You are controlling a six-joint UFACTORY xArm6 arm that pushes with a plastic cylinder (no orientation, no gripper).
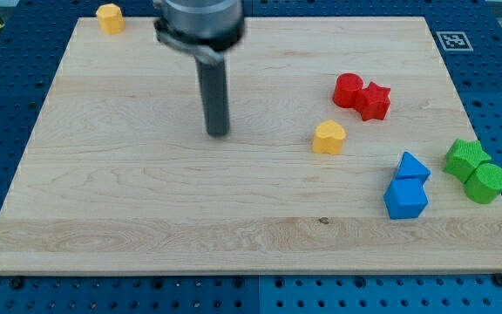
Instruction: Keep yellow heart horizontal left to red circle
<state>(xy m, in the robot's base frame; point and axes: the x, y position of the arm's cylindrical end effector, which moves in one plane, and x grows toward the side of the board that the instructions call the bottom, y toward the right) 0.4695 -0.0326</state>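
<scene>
The yellow heart point(329, 138) lies on the wooden board, right of centre. The red circle point(349, 90) sits above and slightly right of it, touching a red star point(375, 101) on its right. My tip point(218, 133) stands on the board well to the left of the yellow heart, at about the heart's height in the view, touching no block.
A yellow block point(109, 17) sits at the top left corner of the board point(146, 201). A blue triangle point(412, 166) and blue cube point(405, 199) lie at lower right. A green star point(465, 157) and green circle point(485, 183) sit at the right edge.
</scene>
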